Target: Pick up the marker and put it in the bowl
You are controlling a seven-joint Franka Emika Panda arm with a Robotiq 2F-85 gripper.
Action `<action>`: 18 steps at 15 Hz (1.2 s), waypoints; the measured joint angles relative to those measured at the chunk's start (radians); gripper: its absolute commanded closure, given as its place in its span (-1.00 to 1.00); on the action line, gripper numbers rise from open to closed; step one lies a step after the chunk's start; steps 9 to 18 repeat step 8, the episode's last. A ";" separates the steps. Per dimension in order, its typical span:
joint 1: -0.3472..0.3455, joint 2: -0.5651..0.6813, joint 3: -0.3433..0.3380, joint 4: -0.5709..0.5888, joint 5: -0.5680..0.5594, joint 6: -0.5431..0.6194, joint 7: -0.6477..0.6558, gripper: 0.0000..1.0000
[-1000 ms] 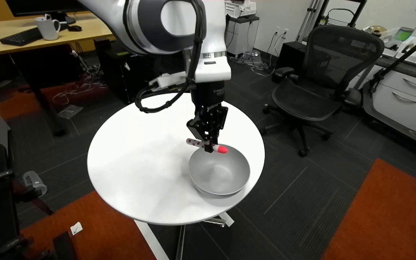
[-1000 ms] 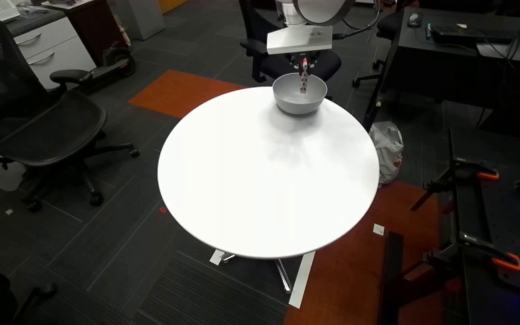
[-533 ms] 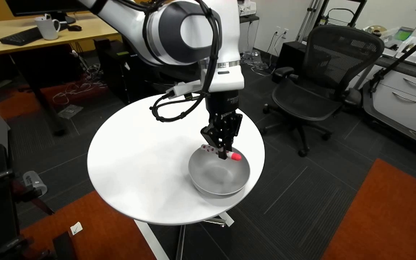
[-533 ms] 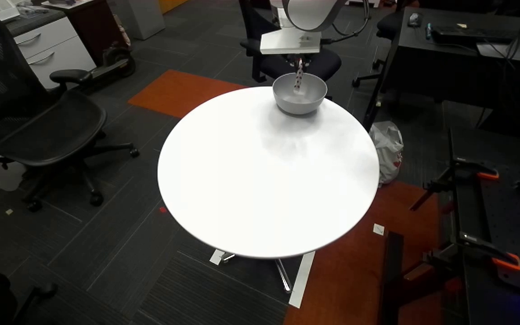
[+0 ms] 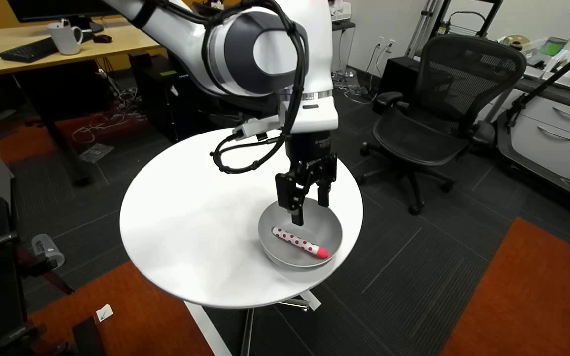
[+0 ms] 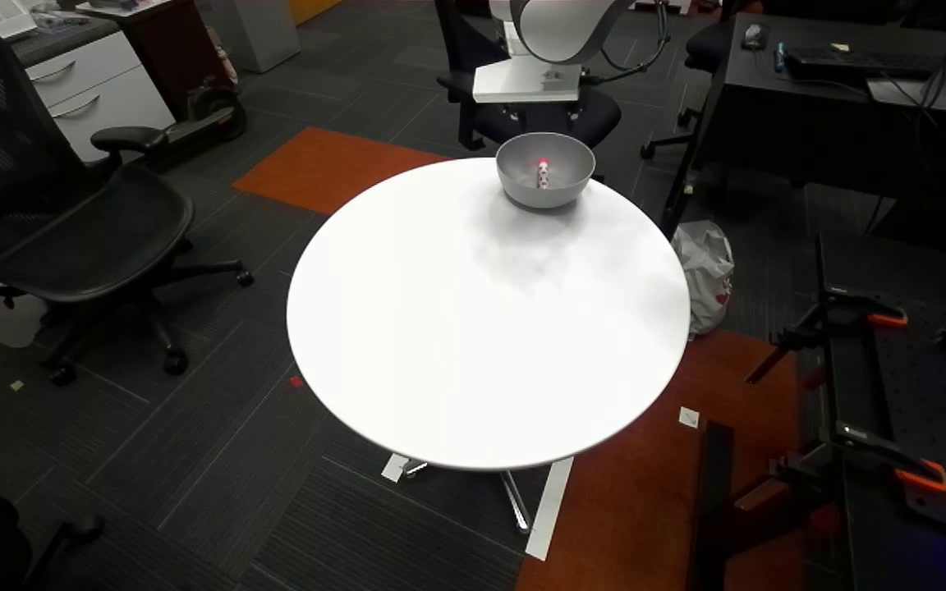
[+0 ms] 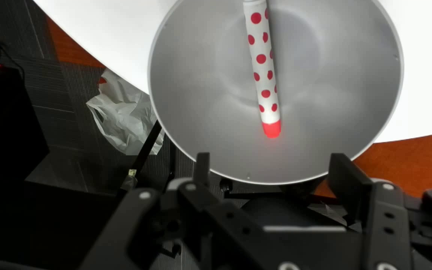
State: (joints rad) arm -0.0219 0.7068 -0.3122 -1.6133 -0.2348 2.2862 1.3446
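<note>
The marker, white with red dots and a red end, lies inside the grey bowl. Both exterior views show it there, the bowl standing near the edge of the round white table. Above the bowl my gripper hangs with its fingers spread and nothing between them. From the wrist view, the marker rests on the bowl's inside, its red end pointing toward the gap of my gripper; its other end runs out of that picture. In an exterior view the white wrist part hides most of the gripper.
A black office chair stands beside the table, and a desk with a mug is behind. A white plastic bag is on the floor by the table. Black rails with orange-tipped clamps stand to one side.
A second ago the gripper was shut on the marker at the bowl's rim. It moved further over the bowl and lower, then opened; the marker dropped into the bowl.
</note>
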 measured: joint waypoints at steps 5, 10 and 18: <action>0.001 0.000 0.000 0.000 0.000 0.000 0.005 -1.00; 0.001 0.002 0.000 0.000 0.000 0.000 0.006 -1.00; 0.001 0.002 0.000 0.000 0.000 0.000 0.006 -1.00</action>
